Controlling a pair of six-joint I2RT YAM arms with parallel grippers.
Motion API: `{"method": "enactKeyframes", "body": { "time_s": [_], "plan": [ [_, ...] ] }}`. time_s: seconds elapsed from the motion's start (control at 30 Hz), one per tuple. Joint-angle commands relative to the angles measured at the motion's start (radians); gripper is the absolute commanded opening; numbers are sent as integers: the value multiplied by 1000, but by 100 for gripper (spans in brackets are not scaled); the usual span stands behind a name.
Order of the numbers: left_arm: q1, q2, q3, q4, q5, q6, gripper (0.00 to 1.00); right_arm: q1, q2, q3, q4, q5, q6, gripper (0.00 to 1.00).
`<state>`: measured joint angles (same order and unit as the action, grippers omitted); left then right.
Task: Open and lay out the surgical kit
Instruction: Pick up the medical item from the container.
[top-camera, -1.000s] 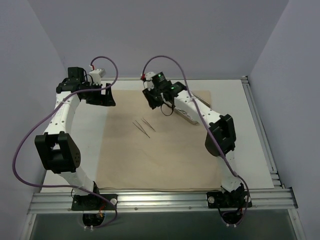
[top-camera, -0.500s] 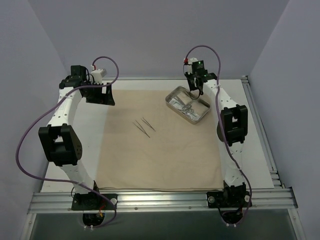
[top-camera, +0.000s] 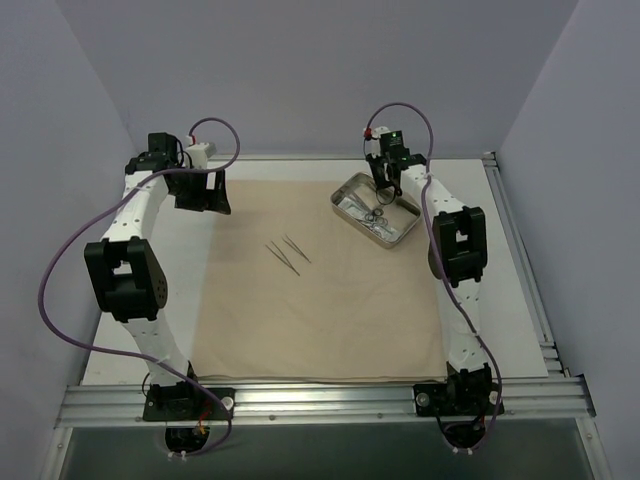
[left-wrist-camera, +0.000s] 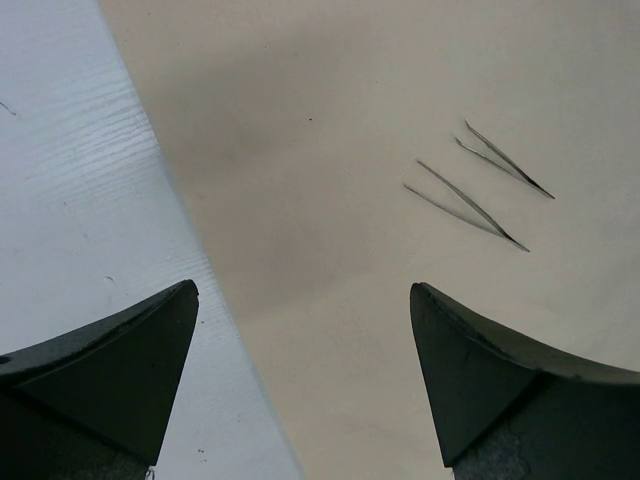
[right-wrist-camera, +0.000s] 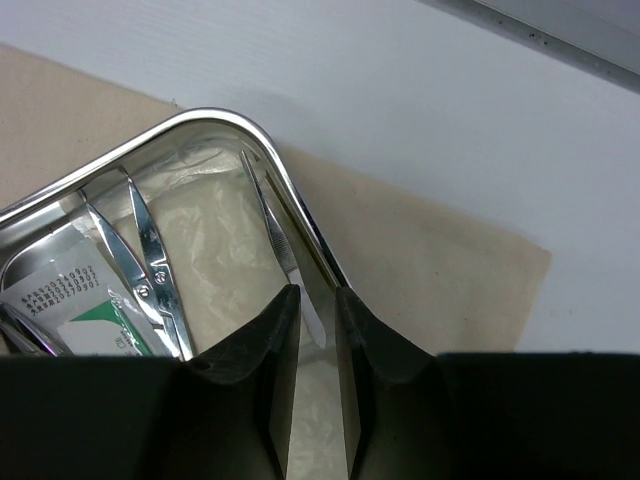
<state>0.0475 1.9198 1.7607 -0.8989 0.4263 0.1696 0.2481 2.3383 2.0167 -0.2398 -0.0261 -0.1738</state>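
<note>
The tan cloth wrap (top-camera: 320, 300) lies spread flat. Two thin tweezers (top-camera: 283, 257) rest on it near the middle, also seen in the left wrist view as tweezers (left-wrist-camera: 465, 200). The steel tray (top-camera: 337, 203) sits at the cloth's far right. My right gripper (right-wrist-camera: 316, 292) reaches into it at the far rim (right-wrist-camera: 235, 118), jaws narrowed on another pair of tweezers (right-wrist-camera: 272, 215) lying along the inner wall. Ring-handled clamps (right-wrist-camera: 150, 270), a packet (right-wrist-camera: 70, 300) and gauze (right-wrist-camera: 215, 240) lie in the tray. My left gripper (left-wrist-camera: 303, 290) hangs open over the cloth's far left edge.
White tabletop (left-wrist-camera: 80, 200) borders the cloth on the left, and more of it lies beyond the tray (right-wrist-camera: 400, 100). A metal rail (top-camera: 520, 250) runs along the table's right side. Purple cables loop above both arms.
My right arm swung from over the cloth's middle to the tray's far side, uncovering the tray, and its jaws narrowed. The left arm shifted slightly and stayed open.
</note>
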Motion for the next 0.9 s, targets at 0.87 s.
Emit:
{"method": "enactKeyframes", "body": {
  "time_s": [0.87],
  "plan": [
    [0, 12, 54, -1, 8, 18, 96, -12, 116, 16, 82, -60, 23, 14]
  ]
}}
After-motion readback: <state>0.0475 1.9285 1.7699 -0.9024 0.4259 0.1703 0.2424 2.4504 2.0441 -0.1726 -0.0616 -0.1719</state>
